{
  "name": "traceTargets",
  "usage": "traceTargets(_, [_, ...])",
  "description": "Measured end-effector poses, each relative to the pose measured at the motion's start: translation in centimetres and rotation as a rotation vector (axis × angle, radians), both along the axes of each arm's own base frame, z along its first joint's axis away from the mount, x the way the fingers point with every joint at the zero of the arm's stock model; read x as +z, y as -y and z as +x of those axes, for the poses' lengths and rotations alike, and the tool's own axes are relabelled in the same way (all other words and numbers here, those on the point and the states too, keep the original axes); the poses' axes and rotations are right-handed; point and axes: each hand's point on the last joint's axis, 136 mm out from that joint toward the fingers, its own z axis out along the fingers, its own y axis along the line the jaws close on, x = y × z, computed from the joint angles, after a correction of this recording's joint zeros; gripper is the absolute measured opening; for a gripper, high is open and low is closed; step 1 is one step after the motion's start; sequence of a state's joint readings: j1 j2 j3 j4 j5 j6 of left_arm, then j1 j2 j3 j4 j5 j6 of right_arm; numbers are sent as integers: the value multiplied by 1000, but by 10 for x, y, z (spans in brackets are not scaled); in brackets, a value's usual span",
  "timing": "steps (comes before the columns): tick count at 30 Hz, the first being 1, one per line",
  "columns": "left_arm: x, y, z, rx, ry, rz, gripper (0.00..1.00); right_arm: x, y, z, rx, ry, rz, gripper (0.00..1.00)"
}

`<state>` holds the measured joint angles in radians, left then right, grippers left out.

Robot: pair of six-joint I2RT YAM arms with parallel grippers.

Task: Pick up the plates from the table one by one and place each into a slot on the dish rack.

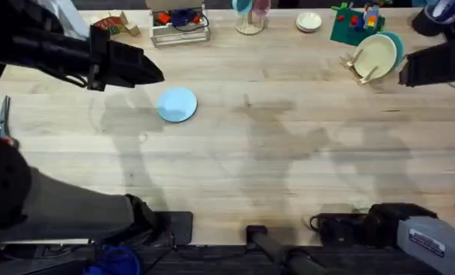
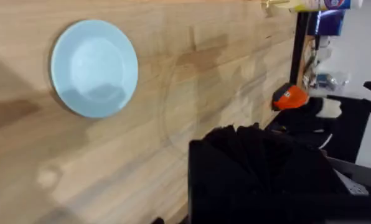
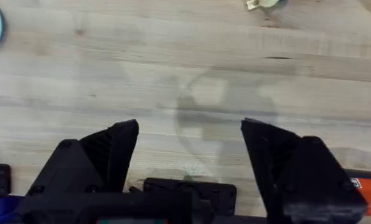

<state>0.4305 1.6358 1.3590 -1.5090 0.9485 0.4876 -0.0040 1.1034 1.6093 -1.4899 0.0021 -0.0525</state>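
Overhead looks down, forward; wrist views near table (image 1: 288, 153) (shared).

Light: bright, even, from overhead.
Shadows: soft grey arm shadows cross the table (image 1: 288, 176) at centre frame.
Blur: left arm at lower left looms dark, unfocused.
Glare: mild sheen on the blue plate (image 2: 94, 67).

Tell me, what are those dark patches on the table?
Shadows: overhead, grey arm-shaped ones cross the table right of the blue plate; right wrist, a faint curved one lies beyond the open right gripper; left wrist, soft ones touch the plate.
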Motion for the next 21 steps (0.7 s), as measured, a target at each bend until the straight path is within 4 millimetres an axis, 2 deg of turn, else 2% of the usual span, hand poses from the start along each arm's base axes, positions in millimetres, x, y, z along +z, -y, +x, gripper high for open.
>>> traceTargets(6, [-22,-4,15,-15,-8,-39,42,0,0,0,0,0,0,994])
traceTargets(14, [-50,-8,26,-29,-40,-68,42,0,0,0,0,0,0,993])
traceTargets(21, [-66,-11,32,-33,-57,-78,42,0,0,0,0,0,0,993])
